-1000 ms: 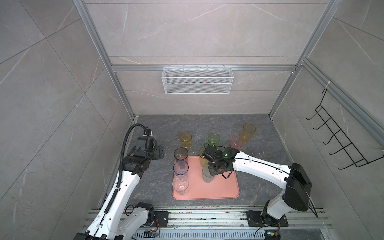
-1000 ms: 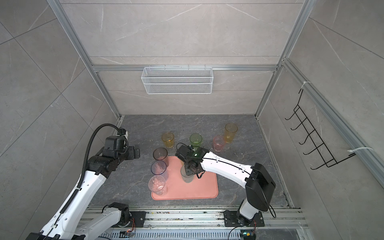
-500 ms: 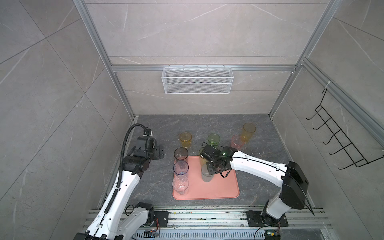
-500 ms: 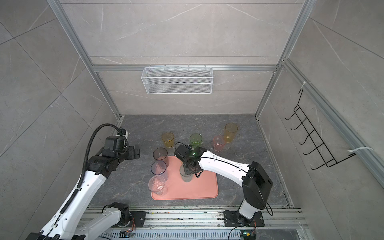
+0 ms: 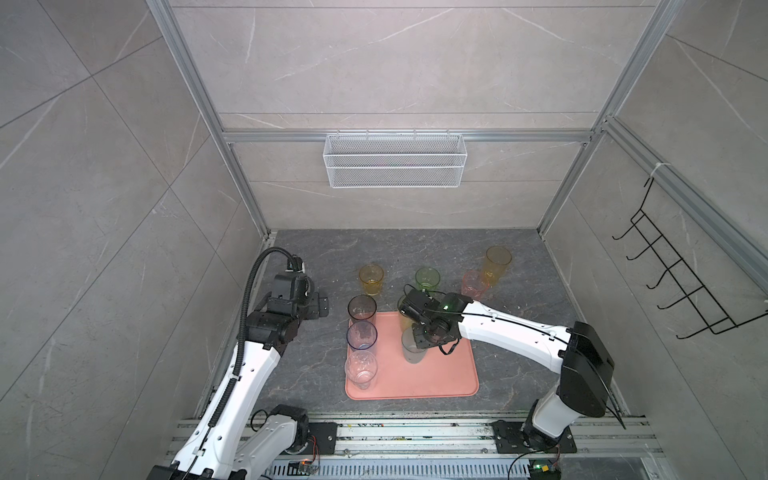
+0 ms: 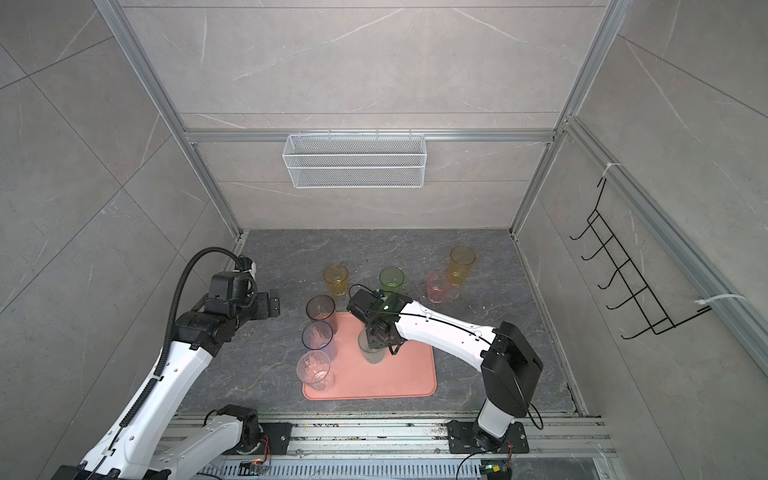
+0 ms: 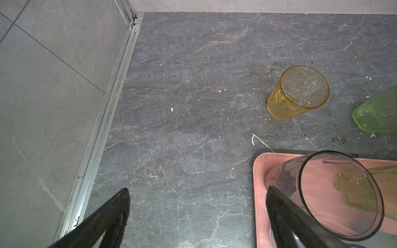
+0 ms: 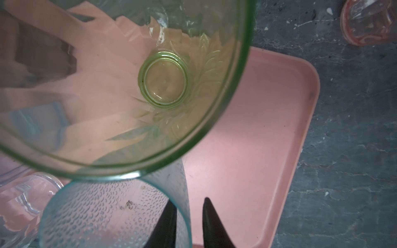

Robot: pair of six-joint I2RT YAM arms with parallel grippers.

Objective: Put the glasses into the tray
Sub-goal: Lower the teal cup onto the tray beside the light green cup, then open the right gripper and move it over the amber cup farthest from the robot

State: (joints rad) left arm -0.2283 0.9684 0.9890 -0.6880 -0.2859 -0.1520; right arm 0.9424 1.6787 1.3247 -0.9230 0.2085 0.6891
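My right pincer (image 8: 189, 200) stood slightly apart astride the wall of the teal tumbler (image 8: 107, 214), the outer finger (image 8: 212, 223) clear of it. The tumbler stood upright on the tray (image 8: 257, 139) beneath me, the yellow-green tumbler (image 8: 165, 79) just ahead. I judged this the letting-go; next I needed a straight lift, brushing neither rim, toward the pink tumbler (image 8: 369, 21) on the counter (image 8: 354, 150) beyond.
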